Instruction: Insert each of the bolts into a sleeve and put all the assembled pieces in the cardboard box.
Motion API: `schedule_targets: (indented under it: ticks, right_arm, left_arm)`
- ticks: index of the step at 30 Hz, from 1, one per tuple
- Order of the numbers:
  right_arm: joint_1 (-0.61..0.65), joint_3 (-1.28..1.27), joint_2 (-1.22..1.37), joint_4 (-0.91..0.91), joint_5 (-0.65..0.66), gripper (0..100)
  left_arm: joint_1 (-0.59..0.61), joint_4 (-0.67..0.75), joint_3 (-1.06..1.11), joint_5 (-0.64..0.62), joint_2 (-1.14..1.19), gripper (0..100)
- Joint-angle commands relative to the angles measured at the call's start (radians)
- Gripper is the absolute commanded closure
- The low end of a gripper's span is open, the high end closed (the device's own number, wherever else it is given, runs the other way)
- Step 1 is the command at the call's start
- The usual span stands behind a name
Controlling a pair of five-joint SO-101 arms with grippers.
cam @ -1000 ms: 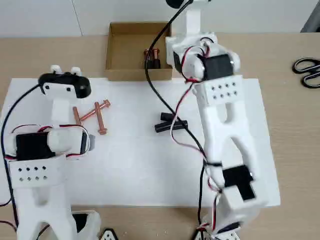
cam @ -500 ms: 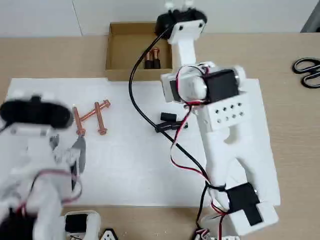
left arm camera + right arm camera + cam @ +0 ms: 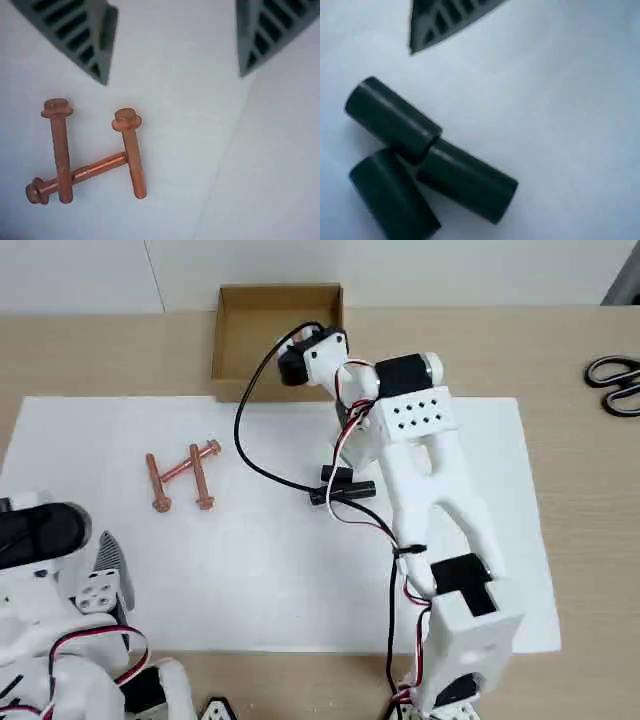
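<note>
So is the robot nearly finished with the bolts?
Not nearly. Three bolts lie bare on the white sheet, and three black sleeves lie apart from them, none joined. Nothing is in hand: the left gripper is open and empty, facing the bolts. The part of the cardboard box that shows is bare; an arm hides the rest. All three need joining and boxing.

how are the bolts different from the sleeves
The bolts are copper, thin, with flanged heads; the sleeves are black, thick, plain cylinders. One bolt crosses another, while the sleeves lie bunched and touching. Both are three loose pieces on the white sheet, none joined.
</note>
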State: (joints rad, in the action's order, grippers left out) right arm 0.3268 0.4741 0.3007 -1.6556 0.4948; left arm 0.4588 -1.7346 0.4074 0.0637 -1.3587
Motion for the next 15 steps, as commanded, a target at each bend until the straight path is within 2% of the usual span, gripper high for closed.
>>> schedule_targets:
  ticks: [1, 15]
  right_arm:
    - [-0.027, 0.003, 0.012, -0.008, 0.094, 76.4]
    - [0.027, -0.038, 0.127, -0.019, 0.253, 76.4]
  left_arm:
    - [0.006, 0.006, -0.002, 0.002, -0.002, 84]
    - [0.006, 0.052, 0.048, 0.0, 0.006, 84]
